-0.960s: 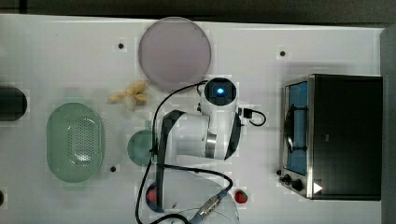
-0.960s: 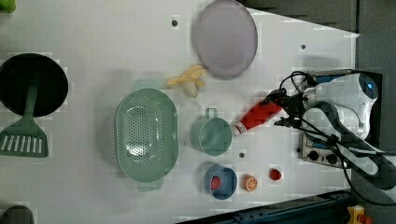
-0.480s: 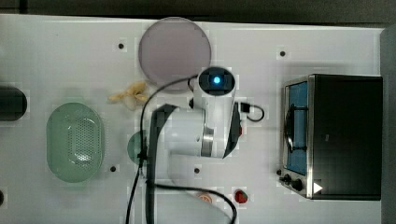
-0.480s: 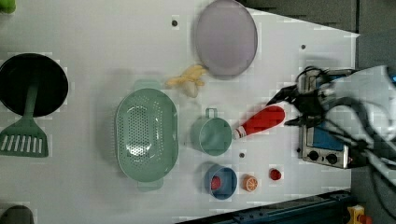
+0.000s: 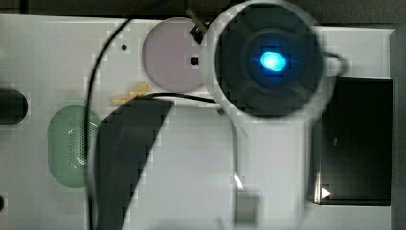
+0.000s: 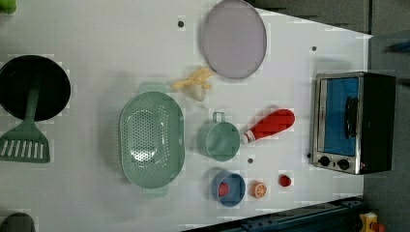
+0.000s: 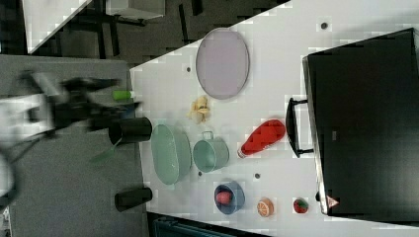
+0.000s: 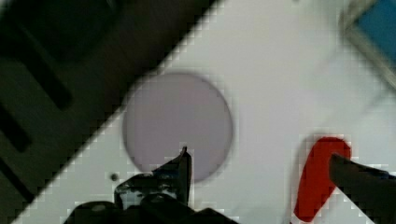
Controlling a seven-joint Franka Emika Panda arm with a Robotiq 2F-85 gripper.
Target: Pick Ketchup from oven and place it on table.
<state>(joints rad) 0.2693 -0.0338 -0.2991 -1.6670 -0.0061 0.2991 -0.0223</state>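
Observation:
The Ketchup (image 6: 268, 125) lies on its side on the white table (image 6: 96, 38), between the teal cup and the oven (image 6: 353, 123), white cap toward the cup. It is also seen in the right view (image 7: 262, 137). The oven's door looks shut, its blue window and handle facing the bottle. In the wrist view my gripper (image 8: 258, 154) is open and high above the table, holding nothing. The red bottle (image 8: 320, 177) lies far below, near one finger (image 8: 359, 175). My arm (image 5: 268, 62) is raised close to the top camera.
A lilac plate (image 6: 234, 38) sits at the back. A green colander (image 6: 151, 137), teal cup (image 6: 220, 140), blue bowl (image 6: 227, 188), orange half (image 6: 259, 189) and small red fruit (image 6: 285, 181) lie near the bottle. A black pan (image 6: 34, 87) and spatula (image 6: 24, 145) are at the left view's left.
My gripper let go of the Ketchup, which now rests on the table. The arm rose away, out of the left view and close under the top camera.

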